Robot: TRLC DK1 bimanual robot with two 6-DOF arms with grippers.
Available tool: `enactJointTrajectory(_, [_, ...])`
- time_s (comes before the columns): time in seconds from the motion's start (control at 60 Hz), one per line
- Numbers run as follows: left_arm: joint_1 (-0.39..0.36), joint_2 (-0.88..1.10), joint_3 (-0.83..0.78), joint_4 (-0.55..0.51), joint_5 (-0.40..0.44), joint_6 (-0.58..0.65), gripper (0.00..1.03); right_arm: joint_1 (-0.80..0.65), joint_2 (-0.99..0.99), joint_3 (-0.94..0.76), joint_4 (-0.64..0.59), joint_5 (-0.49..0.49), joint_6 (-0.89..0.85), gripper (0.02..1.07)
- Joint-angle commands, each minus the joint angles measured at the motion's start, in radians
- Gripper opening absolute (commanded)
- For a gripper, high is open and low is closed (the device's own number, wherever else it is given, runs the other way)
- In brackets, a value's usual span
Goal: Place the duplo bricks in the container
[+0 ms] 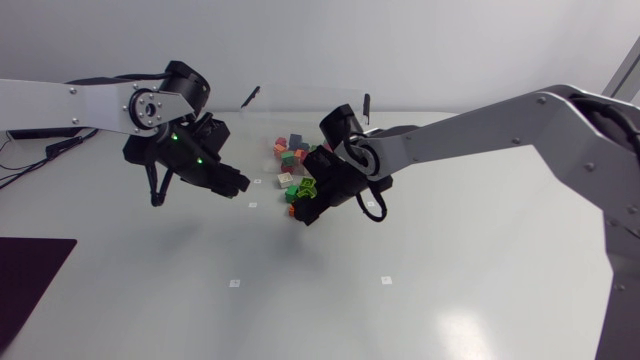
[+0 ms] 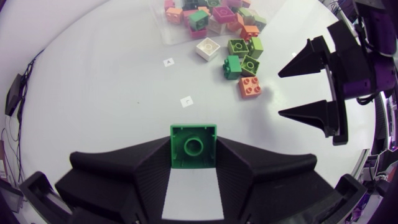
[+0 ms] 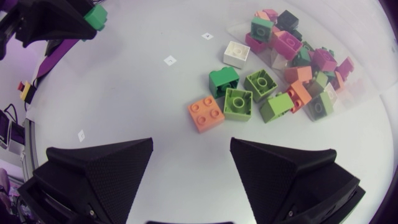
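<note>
Between the fingers of the left gripper, clamping a green brick from two sides, hollow underside turned toward the wrist camera. Hanging above the table, with the container lying straight ahead, beyond the loose bricks, and so needing a forward carry over them before any release.

Off to the right, holding the right gripper spread wide with nothing in it, just short of an orange brick and a lime brick, both lying ahead between the finger lines. Judging the right arm nearer the loose bricks and the left arm nearer only its own load.

Showing, in the right wrist view, bricks heaped inside the clear container and possibly spilling past its edge, the rim being hard to trace. Showing, in the head view, both arms meeting near the middle, yet hiding much of the cluster behind the right gripper.
</note>
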Motion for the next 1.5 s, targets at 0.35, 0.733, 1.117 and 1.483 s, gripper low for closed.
enactJointTrajectory(0.35, [0.077,-0.085,-0.032,0.0,0.045,0.067,0.36,0.045,0.202,0.285,-0.239,0.04,-0.071,0.92])
enactJointTrajectory(0.733, [0.101,-0.113,-0.049,0.002,0.051,0.085,0.36,0.034,0.308,0.488,-0.423,0.046,-0.091,0.92])
enactJointTrajectory(1.117, [0.117,-0.146,-0.065,0.002,0.061,0.099,0.36,0.056,0.383,0.644,-0.596,0.048,-0.134,0.92])
enactJointTrajectory(1.483, [0.117,-0.162,-0.061,0.002,0.068,0.1,0.36,0.077,0.441,0.773,-0.665,0.1,0.048,0.92])
